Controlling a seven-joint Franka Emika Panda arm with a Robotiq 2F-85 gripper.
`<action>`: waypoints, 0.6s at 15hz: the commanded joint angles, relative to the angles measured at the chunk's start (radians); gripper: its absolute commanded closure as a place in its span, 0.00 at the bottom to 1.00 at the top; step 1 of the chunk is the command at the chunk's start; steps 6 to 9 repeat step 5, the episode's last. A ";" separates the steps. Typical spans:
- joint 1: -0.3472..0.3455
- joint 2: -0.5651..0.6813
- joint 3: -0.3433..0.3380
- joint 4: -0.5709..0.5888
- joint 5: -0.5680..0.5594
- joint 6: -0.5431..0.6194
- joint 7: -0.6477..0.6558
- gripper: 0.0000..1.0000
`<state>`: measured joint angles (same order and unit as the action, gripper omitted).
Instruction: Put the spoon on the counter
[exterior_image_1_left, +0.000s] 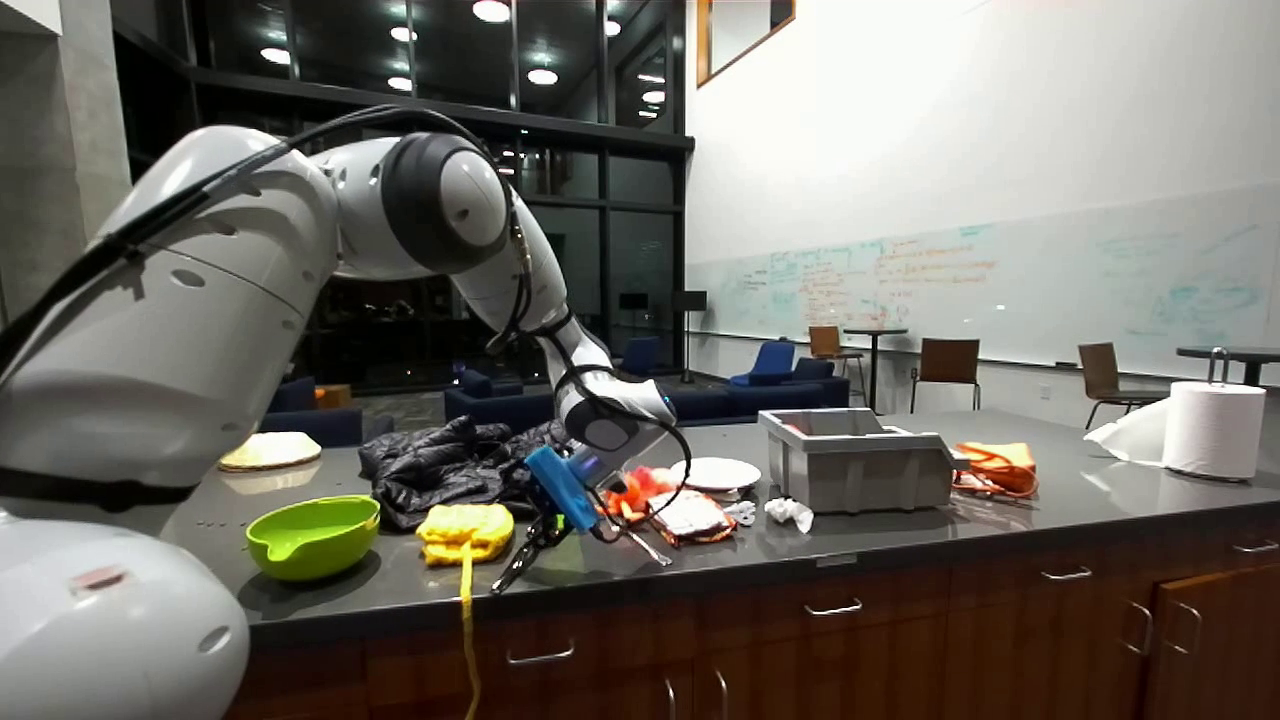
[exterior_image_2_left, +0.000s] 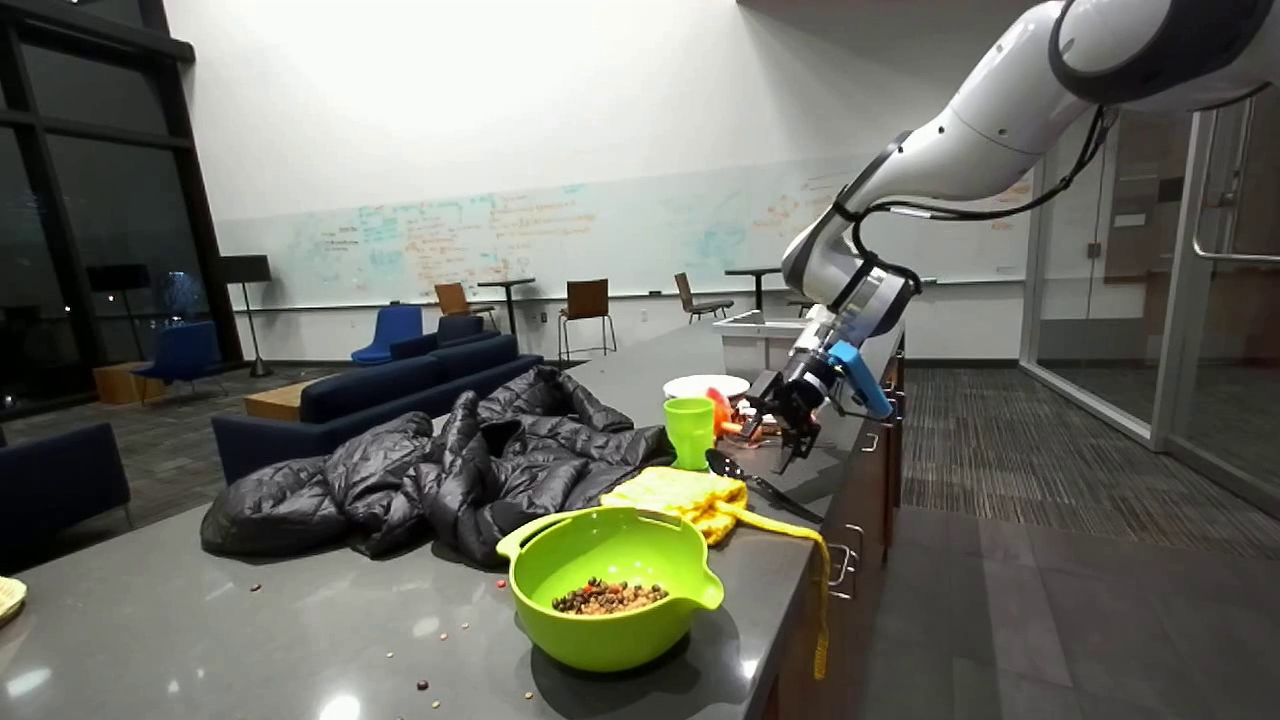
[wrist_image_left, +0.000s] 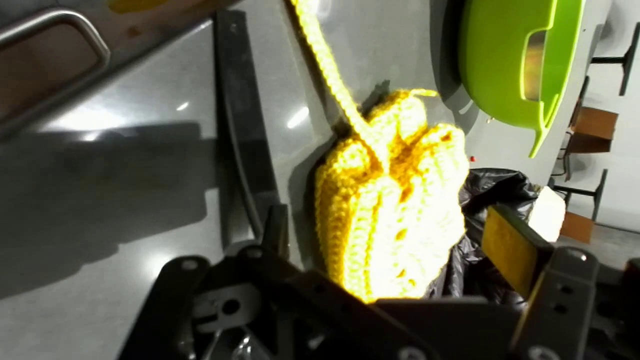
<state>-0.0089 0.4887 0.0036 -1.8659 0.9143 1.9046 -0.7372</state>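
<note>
A long-handled black spoon (wrist_image_left: 250, 112) lies on the long dark grey counter (exterior_image_2_left: 300, 620), just beside a bright yellow knitted bundle (exterior_image_2_left: 675, 495); its handle ends near the front edge, above brown wooden cabinet fronts (exterior_image_1_left: 820, 670). The black two-fingered tool (wrist_image_left: 395, 237) hangs near the spoon on a white arm (exterior_image_2_left: 940, 160) — fingers spread wide apart, released.

In both exterior views the bundle's cord drops over that edge. Near the bundle stands a lime green bowl with a spout (exterior_image_2_left: 610, 640); a crumpled black quilted jacket (exterior_image_2_left: 390, 490) lies behind. In an exterior view, grey surface stretches from a grey plastic bin (exterior_image_1_left: 860, 475) and the orange cloth item (exterior_image_1_left: 1000, 465) beside it to a white paper towel roll (exterior_image_1_left: 1215, 430).

In the wrist view the spoon runs down behind one finger, its other end hidden — whether the two touch, I cannot tell. In an exterior view, the dark shapes below a blue block (exterior_image_1_left: 560, 488) on the wrist leave spoon and tool hard to separate. The wrist view cuts off the bowl, and red and orange items (exterior_image_1_left: 640, 490) beyond the tool are hard to make out.
</note>
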 joint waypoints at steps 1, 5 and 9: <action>-0.042 -0.084 0.054 -0.042 0.045 -0.087 -0.027 0.00; -0.027 -0.053 0.047 -0.007 0.030 -0.080 -0.006 0.00; -0.027 -0.053 0.047 -0.007 0.030 -0.080 -0.006 0.00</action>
